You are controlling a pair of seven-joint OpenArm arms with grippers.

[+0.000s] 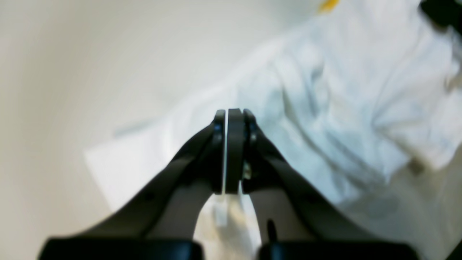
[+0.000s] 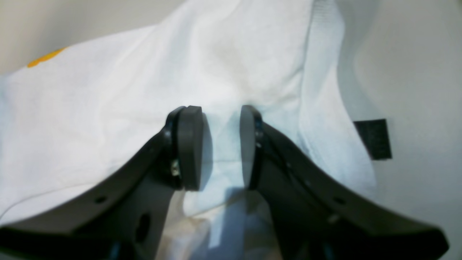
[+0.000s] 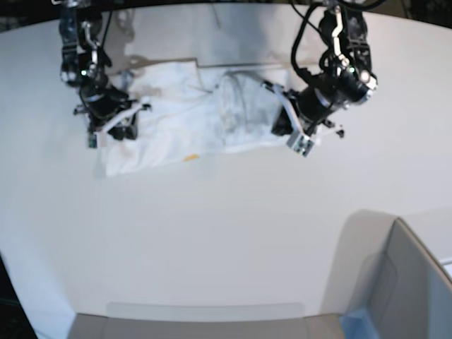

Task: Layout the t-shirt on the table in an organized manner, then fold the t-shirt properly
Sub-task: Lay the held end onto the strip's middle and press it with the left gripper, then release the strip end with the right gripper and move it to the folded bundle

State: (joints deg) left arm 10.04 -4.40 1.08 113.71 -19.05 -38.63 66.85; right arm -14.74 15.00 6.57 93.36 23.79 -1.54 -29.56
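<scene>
The t-shirt (image 3: 191,127) is bunched on the table (image 3: 226,233), its print mostly hidden. Nothing is pinched by the closed left gripper (image 1: 231,151). Cloth lies below the half-open right gripper (image 2: 220,144).

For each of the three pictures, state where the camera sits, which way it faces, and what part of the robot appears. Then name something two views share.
Left wrist: on the left arm, looking along the shut left gripper at the t-shirt.
Right wrist: on the right arm, looking along the right gripper, fingers apart above cloth.
Base: high up, looking down at the table and both arms.
Shared: the t-shirt's orange print.
</scene>
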